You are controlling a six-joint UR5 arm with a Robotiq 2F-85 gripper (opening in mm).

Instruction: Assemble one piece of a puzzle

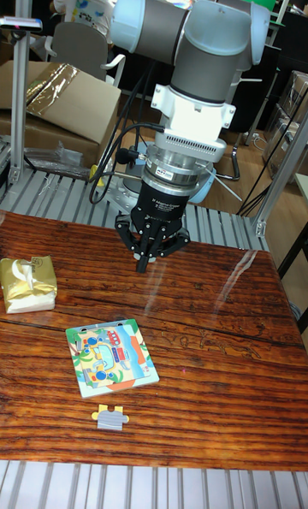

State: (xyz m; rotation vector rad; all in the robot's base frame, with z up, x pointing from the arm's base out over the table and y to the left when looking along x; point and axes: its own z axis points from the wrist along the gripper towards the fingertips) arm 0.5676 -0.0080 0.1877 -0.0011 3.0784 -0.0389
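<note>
While fingers (143,263) hang pinched together, empty, puzzle piece (110,417) lies well apart below.

One tall fixed view here, set off the table's (222,321) near edge and above it, tilted down and looking across toward twelve o'clock. It sits close: the arm (184,38) fills the upper middle, the board (111,357) lies at seven o'clock. No second view shares the scene.

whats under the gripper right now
Only bare wooden table shows under the gripper; its fingers hang above it, holding nothing. The puzzle board and loose piece lie nearer the camera.
</note>
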